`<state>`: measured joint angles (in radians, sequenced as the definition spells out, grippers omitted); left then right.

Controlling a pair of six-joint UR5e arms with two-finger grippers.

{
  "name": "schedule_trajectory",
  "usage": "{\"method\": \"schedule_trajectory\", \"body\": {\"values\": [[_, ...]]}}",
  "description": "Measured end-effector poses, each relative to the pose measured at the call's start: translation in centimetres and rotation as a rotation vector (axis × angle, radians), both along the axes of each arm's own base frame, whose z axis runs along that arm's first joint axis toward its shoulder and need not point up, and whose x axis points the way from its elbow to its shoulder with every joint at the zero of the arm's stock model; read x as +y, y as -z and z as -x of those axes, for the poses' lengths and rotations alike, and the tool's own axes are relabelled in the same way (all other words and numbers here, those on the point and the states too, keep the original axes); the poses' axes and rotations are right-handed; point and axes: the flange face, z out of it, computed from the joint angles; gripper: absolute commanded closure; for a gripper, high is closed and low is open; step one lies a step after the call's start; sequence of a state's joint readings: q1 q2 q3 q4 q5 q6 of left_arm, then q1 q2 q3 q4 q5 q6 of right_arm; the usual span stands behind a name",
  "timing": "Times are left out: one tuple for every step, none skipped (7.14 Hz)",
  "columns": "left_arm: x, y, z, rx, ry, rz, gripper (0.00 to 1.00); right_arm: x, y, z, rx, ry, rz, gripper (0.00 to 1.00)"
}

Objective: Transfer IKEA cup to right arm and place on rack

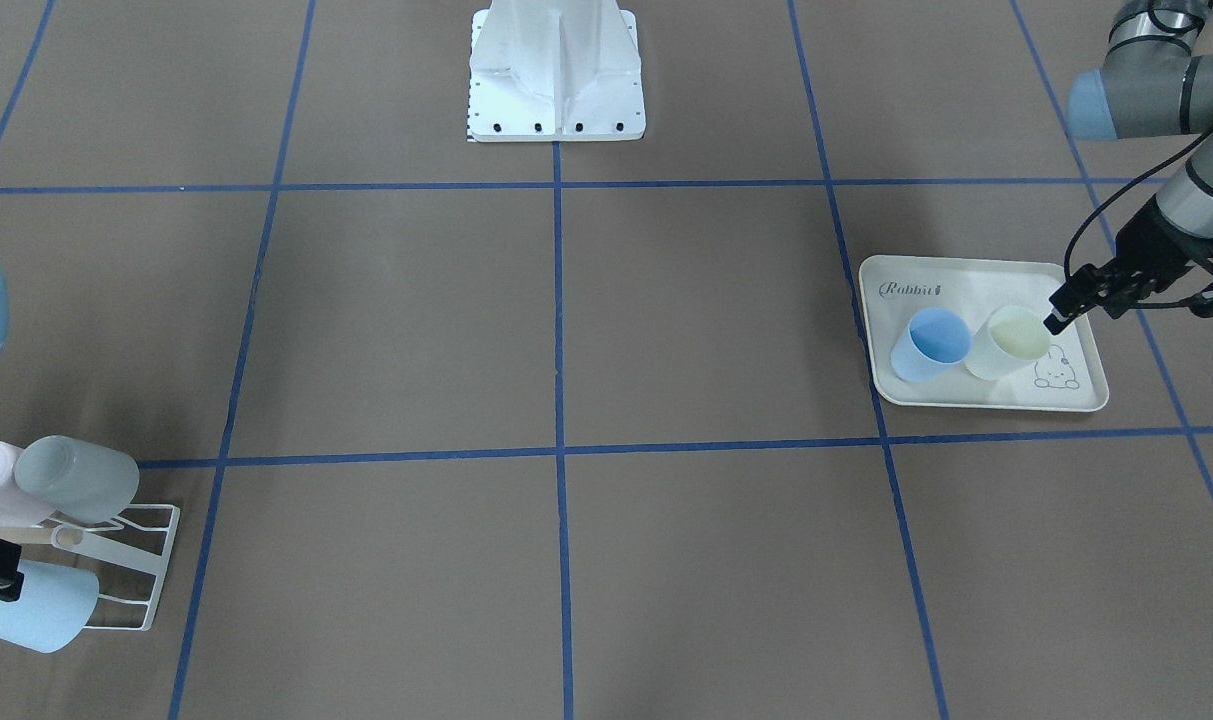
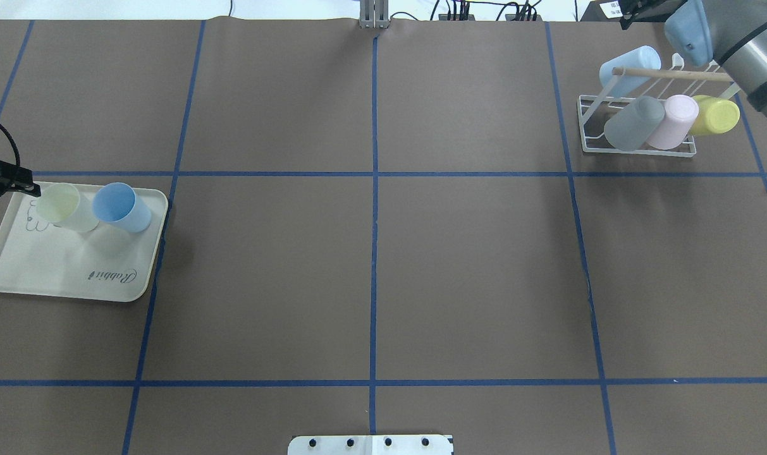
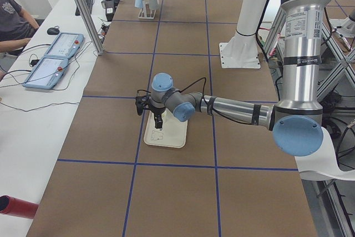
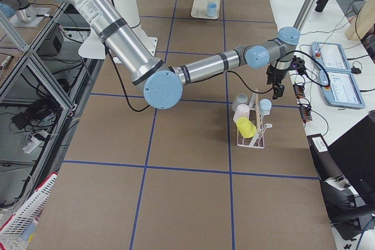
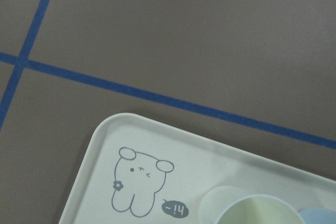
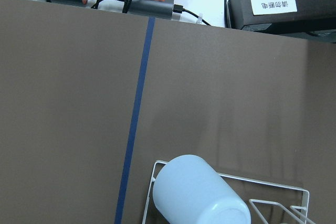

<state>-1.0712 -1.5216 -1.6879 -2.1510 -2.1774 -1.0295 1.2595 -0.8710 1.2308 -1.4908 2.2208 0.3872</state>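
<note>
Left gripper (image 1: 1056, 320) is low over the far corner of the rabbit tray (image 1: 966, 275), with its tip at the rim of the pale yellow-green cup (image 1: 1008, 345). The fingers are apart, though they're out of the wrist cam's frame. Nothing is held yet.

That cup stands upright, mouth up, touching the blue cup (image 1: 928, 345) beside it. I read the pale one as the target.

Handling guess: thin plastic tumbler, light, smooth, tapered, so the wall will flex if squeezed hard. I'd pinch the rim wall on the side away from the blue cup, one finger inside and one outside. Moderate force. That leaves the body free for the right arm at handover.

The counter (image 2: 370, 265) between the two stations is bare brown mat.

Far end: the rack (image 2: 639, 152) carries light blue (image 2: 630, 69), grey (image 2: 633, 123), pink (image 2: 674, 120) and yellow (image 2: 715, 115) cups. Right gripper (image 4: 276, 91) hangs just above it. Its fingers are apart; I don't see it holding anything.
</note>
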Motion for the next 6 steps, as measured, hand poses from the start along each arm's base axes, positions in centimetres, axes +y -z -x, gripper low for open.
{"method": "schedule_trajectory", "body": {"values": [[0.4,-0.3,-0.9,-0.001,-0.014,0.01,0.22,0.1,0.3,-0.1,-0.008,-0.002,-0.001,0.01],[0.6,-0.7,-1.6,-0.004,-0.027,0.021,0.76,0.3,0.4,-0.1,-0.017,-0.002,0.002,0.01],[0.6,-1.1,-2.1,-0.007,-0.034,0.031,0.94,0.3,0.5,-0.2,-0.022,-0.001,0.003,0.01],[0.5,-1.3,-2.3,-0.006,-0.036,0.039,1.0,0.5,0.5,-0.2,-0.024,-0.001,0.003,0.01],[0.4,-1.3,-2.5,-0.004,-0.038,0.043,1.0,0.8,0.4,-0.3,-0.026,-0.002,0.0,0.01],[0.3,-1.0,-2.6,0.001,-0.041,0.042,1.0,1.1,0.3,-0.4,-0.027,-0.002,-0.003,0.01]]}}
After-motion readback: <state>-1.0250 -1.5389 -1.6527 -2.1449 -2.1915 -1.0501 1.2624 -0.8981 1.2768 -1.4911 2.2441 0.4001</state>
